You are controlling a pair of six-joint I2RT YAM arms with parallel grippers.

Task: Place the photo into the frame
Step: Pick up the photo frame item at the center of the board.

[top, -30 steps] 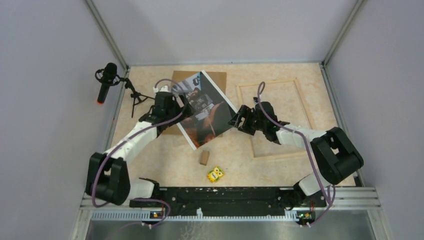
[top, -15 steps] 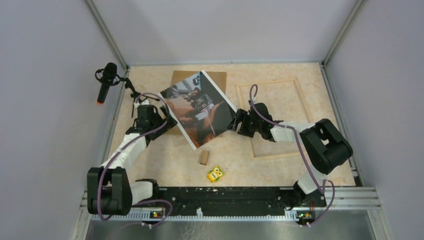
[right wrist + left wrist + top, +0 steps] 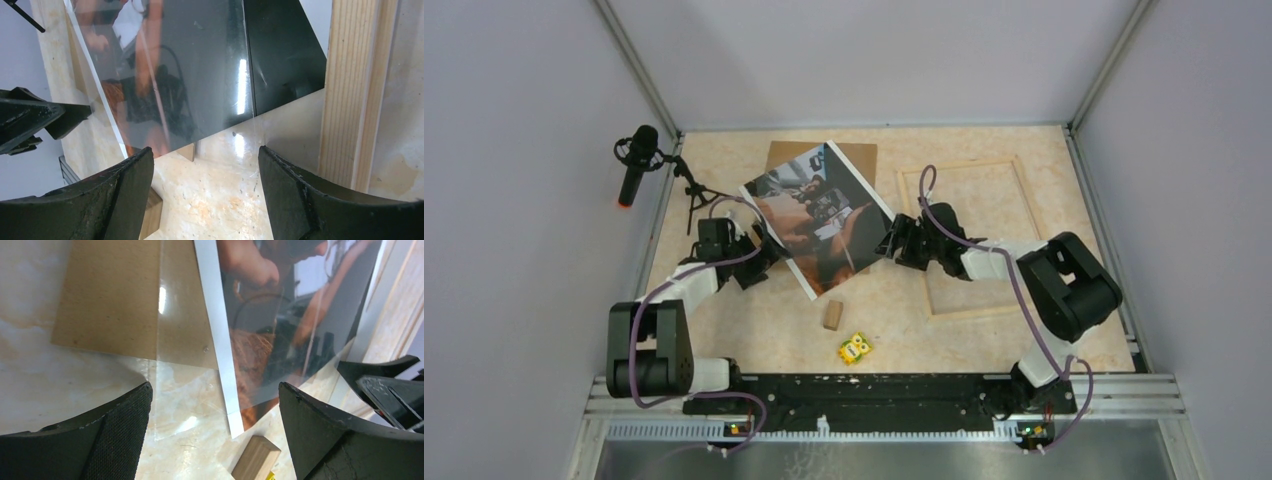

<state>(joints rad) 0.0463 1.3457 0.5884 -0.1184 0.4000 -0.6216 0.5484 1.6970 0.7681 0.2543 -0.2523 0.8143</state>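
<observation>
Nearest the arm bases, a yellow owl toy and a small wooden block are lying on the counter, apart from both claws.

Beyond them, the left claw is sitting low at the near-left edge of the photo. Its wrist view is showing both fingers spread wide with nothing gripped between them. The right claw is sitting at the photo's right corner, likewise spread wide and gripping nothing.

The photo is lying flat between the 2 claws, turned at an angle to the frame. Its far part is resting on the brown backing board; its near part is resting on the counter. A clear sheet appears to be lying with it, its edge reaching past the white border. Whether the sheet is over or under the print cannot be told.

The frame is lying flat to the right, with bare counter showing through its opening. The photo's right corner is reaching the frame's left strip; touching or just short cannot be told.

At the far left, a microphone is standing on its tripod.

Assessment: the task is sitting at an early stage. No part of the photo is lying inside the frame. Gripping the print, carrying it right, squaring it to the opening and lowering it in are all remaining.
</observation>
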